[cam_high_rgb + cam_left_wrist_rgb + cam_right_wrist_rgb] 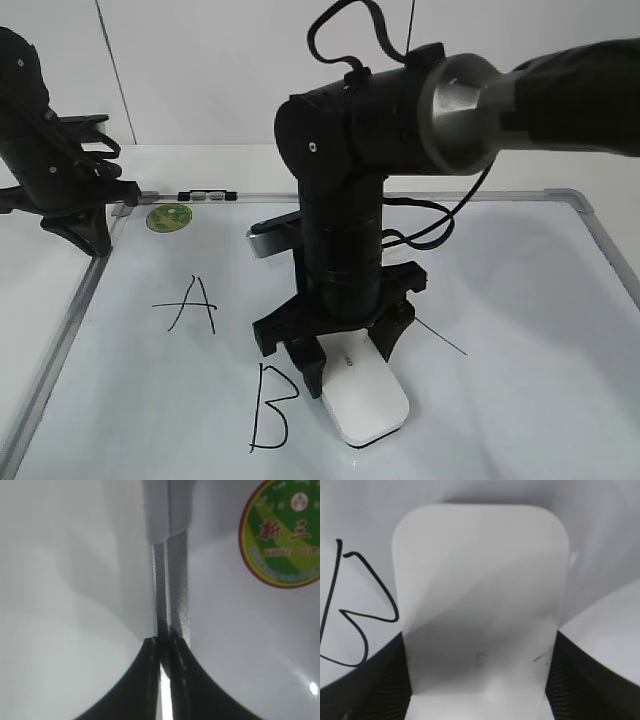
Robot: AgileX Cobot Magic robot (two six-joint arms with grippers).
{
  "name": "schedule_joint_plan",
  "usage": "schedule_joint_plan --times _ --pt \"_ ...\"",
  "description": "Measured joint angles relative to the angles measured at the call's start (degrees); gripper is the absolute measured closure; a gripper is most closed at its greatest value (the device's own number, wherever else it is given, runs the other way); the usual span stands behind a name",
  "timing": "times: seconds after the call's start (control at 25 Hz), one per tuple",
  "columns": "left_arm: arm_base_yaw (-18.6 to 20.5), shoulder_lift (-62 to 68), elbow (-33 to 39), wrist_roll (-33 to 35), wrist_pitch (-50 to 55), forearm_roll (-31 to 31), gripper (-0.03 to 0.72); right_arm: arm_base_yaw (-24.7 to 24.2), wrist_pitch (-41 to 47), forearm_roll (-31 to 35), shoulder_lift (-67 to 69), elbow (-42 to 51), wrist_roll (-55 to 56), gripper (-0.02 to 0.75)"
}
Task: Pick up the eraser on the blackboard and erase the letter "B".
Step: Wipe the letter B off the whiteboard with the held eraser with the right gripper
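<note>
The white eraser (365, 400) lies flat on the blackboard (520, 320), just right of the black letter "B" (272, 407). My right gripper (350, 360) comes down from above, and its two black jaws press against the eraser's long sides. In the right wrist view the eraser (480, 590) fills the space between the jaws (480, 645), with the "B" (355, 610) to its left. My left gripper (95, 235) is shut over the board's metal frame near the upper left corner, and the left wrist view shows the jaws (164, 642) closed on nothing, over that frame (177, 595).
The black letter "A" (190, 305) is above the "B". A round green sticker (168, 217) sits near the top left corner and also shows in the left wrist view (282, 535). A thin black stroke (440, 337) lies right of the eraser. A silver camera is mounted on my right arm.
</note>
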Motion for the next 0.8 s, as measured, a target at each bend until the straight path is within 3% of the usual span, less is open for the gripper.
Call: schedule_joint_plan --times 0.28,0.8 --pt "0.0 0.0 -0.04 0.0 0.22 0.23 0.672 4.62 1.06 -2.57 1.63 -3.23 -0.19 0.186" --pt "0.0 0.0 -0.04 0.0 0.44 0.32 0.672 17.89 -2.18 -0.75 1.95 -3.73 -1.38 0.186"
